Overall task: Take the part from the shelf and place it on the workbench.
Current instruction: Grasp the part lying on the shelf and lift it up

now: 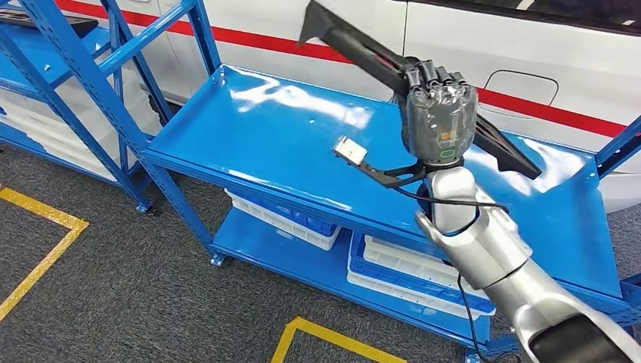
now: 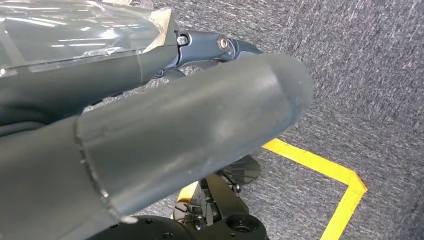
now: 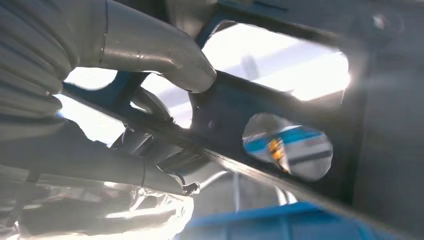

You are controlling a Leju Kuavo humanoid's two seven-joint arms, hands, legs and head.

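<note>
The part, long and black, is clamped in the right hand, slanting above the blue table. Left hand hangs floorward; its state is unclear.

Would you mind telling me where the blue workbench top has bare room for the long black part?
The glossy blue workbench top lies bare from its left edge to the right hand. The right side is bare too, with the long black part held above it.

Setting: vehicle workshop or assembly floor; blue steel shelving racks on grey carpet-like flooring; yellow floor marking lines; white-and-blue parts trays on lower shelves; white car body with red stripe directly behind.
</note>
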